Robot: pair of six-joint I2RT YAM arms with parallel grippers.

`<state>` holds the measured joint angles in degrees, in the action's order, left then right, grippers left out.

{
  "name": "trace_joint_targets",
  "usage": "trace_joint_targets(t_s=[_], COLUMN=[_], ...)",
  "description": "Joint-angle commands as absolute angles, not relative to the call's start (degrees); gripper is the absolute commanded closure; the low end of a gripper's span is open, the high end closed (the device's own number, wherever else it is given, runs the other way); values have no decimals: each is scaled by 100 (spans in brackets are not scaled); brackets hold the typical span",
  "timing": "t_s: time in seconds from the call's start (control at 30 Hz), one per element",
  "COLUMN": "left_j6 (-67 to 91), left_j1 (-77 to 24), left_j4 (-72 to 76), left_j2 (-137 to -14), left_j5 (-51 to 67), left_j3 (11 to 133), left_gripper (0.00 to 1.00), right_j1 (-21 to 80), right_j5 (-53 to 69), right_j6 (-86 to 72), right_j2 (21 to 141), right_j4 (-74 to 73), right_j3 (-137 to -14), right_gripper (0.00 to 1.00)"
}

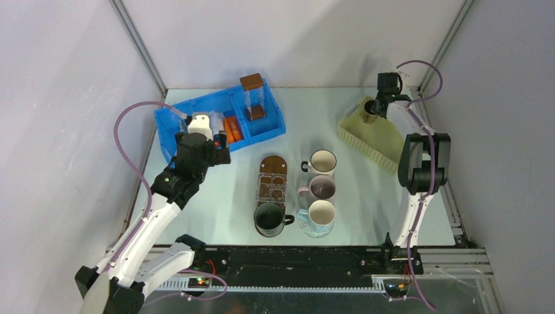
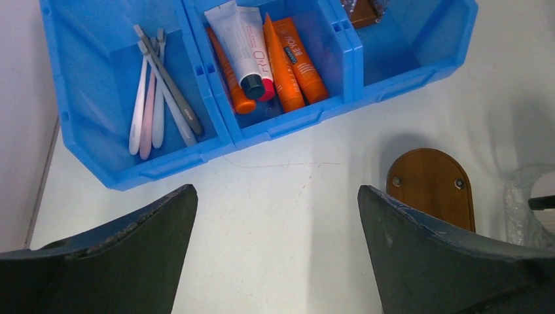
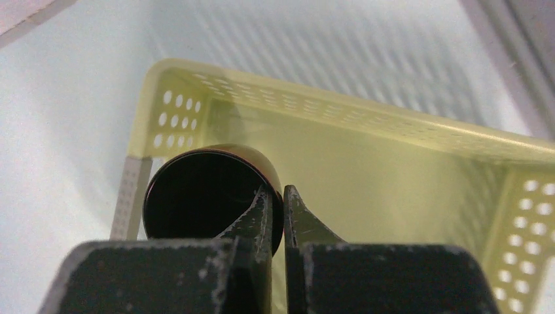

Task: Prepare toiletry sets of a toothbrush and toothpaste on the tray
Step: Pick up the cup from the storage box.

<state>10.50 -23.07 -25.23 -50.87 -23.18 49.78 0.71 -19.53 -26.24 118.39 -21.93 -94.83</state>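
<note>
Several toothbrushes [image 2: 150, 108], grey and pale pink, lie in the left compartment of the blue bin [image 2: 419, 62]. The toothpaste tubes fill the middle compartment: orange ones [image 2: 291, 62] and two white ones [image 2: 237, 36]. My left gripper [image 2: 276, 188] hangs wide open over bare table just in front of the bin, with nothing between its fingers. The tray [image 3: 366, 176] is a pale yellow perforated basket at the back right [image 1: 379, 140]. My right gripper [image 3: 283, 199] is shut on the rim of a brown mug [image 3: 196, 196] standing in the tray's corner, one finger inside and one outside.
A clear brown-lidded box [image 1: 254, 95] stands in the bin's right compartment. A clear rack on a long wooden base stands on the table mid-scene. Three pale mugs [image 1: 322, 188] stand beside it and a black mug [image 1: 269, 217] on its front end.
</note>
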Motion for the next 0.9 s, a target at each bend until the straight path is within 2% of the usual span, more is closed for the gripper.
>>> trace_joint_targets(t_s=[0.0,0.27,0.47,0.87], left_j6=[835,647,888,1371], left_j1=[-2264,-2259,-2285,-2846], left_j4=[-2352,-2679,-2993,-3562], left_j2=[-4973,-5067,-5306,-6028], left_j5=[-1954,-1093,-441,-99], left_j3=[4952,5303,5847,7054], left_gripper=[0,0,2,2], right_j1=[98,538,1255,2929], right_j5=[-1723,-623,134,1039], right_j6=[-1665,-127,903,1959], right_j2=[10766,9513,8686,8081], right_j4=[-1919,-1987,-1903,-2157], right_j3=[-9339,-8851,-8448,-8323], right_gripper=[100,100,100,100])
